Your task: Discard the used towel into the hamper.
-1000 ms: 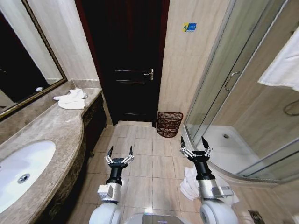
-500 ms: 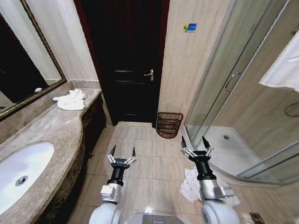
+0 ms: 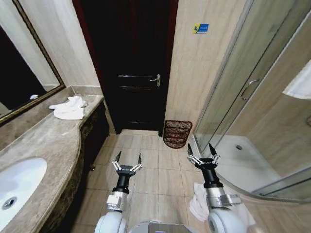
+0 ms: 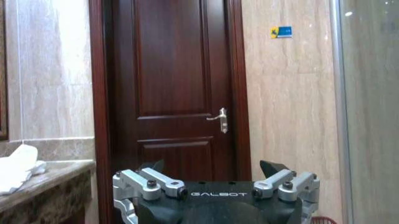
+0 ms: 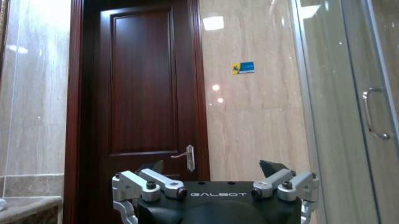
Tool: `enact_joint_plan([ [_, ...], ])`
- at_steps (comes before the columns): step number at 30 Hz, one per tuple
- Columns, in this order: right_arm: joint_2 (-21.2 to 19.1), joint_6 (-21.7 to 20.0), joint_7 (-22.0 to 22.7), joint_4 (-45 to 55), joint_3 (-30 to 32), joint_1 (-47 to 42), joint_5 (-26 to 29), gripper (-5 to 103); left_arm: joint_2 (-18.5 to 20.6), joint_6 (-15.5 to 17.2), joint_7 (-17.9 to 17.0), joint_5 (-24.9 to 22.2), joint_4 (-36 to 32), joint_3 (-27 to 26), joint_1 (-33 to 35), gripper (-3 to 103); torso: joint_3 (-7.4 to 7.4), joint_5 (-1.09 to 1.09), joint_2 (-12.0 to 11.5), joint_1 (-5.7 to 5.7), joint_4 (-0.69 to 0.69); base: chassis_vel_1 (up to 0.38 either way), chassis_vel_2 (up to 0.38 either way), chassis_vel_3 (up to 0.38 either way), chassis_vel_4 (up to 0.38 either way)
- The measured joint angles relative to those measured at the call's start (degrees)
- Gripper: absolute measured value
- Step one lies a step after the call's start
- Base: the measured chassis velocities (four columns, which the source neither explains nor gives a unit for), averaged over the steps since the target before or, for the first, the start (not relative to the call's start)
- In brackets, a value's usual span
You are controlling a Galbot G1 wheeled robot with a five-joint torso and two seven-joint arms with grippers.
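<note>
With our left gripper (image 3: 127, 158) and right gripper (image 3: 200, 150) both spread wide and empty, we should approach the towel (image 3: 68, 108) on the counter (image 3: 46, 141) squarely, minding the hamper (image 3: 176, 134) standing beside the door (image 3: 131, 63).

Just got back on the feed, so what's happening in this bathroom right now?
Nothing is being handled. Both arms are held out over the floor tiles, the left gripper and right gripper open and empty. A white towel lies on the counter, another towel on the floor. The hamper stands beside the door.
</note>
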Motion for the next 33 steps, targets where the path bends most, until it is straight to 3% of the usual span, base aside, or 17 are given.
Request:
enact_joint_plan([
  [20,-0.2,0.4,0.1,0.4,-0.1,0.0,-0.1,100,0.0,-0.6,0.2,-0.8,0.4,0.4,-0.5,100,0.00,0.01,0.0,0.01,0.00,-0.102,0.105,0.104,-0.097],
  [33,-0.1,1.5,1.3,-0.1,0.1,0.4,-0.5,100,0.0,-0.6,0.2,-1.3,0.1,0.4,-0.6,100,0.00,0.00,0.0,-0.02,0.00,0.023,0.042,0.040,0.025],
])
